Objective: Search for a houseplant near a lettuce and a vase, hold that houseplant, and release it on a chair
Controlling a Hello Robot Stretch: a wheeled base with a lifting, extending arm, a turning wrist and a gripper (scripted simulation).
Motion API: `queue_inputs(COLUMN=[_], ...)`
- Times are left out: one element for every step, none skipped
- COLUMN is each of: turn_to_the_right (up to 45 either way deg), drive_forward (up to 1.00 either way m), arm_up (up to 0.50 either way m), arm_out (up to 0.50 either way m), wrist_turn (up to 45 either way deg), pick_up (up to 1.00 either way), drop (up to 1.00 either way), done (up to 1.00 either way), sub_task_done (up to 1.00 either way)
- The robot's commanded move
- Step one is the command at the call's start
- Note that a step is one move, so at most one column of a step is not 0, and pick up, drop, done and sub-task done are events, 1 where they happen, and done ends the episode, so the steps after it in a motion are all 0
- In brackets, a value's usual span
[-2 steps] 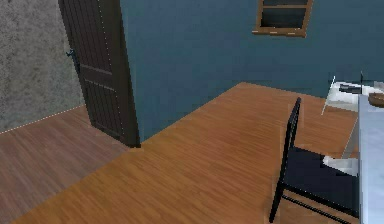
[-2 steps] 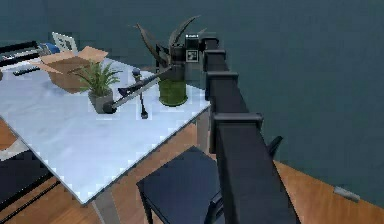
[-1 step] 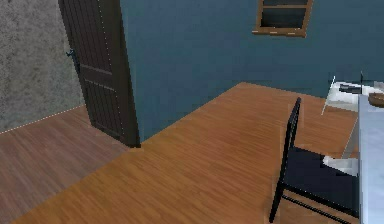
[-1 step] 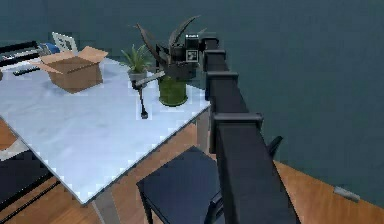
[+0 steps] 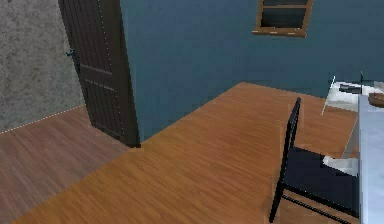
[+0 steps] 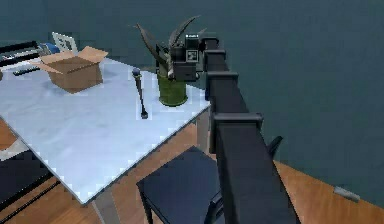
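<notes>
A houseplant (image 6: 168,84) with long grey-green leaves in an olive pot stands near the far edge of a white table (image 6: 90,135) in the arm side view. My arm (image 6: 235,130) reaches up the picture's middle, and the gripper (image 6: 176,66) sits right at the plant. Because the pot rests on the tabletop there, I cannot tell whether the gripper holds anything. A dark chair (image 6: 185,185) stands by the table's near edge, left of the arm. In the forward view a black chair (image 5: 312,168) faces a white table (image 5: 372,140) at the right.
An open cardboard box (image 6: 75,68) and a dark long-handled utensil (image 6: 140,94) lie on the table left of the plant. Blue walls stand behind. The forward view has a dark door (image 5: 100,65), a wood-framed window (image 5: 283,17) and open wooden floor (image 5: 190,160).
</notes>
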Motion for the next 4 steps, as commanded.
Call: queue_inputs(turn_to_the_right=[0.0, 0.0, 0.0, 0.0], drive_forward=[0.00, 0.00, 0.00, 0.00], arm_up=[-0.34, -0.32, 0.00, 0.10], arm_out=[0.00, 0.00, 0.00, 0.00], wrist_turn=[0.0, 0.0, 0.0, 0.0], pick_up=[0.00, 0.00, 0.00, 0.00], drop=[0.00, 0.00, 1.00, 0.00], done=[0.00, 0.00, 0.00, 0.00], sub_task_done=[0.00, 0.00, 0.00, 0.00])
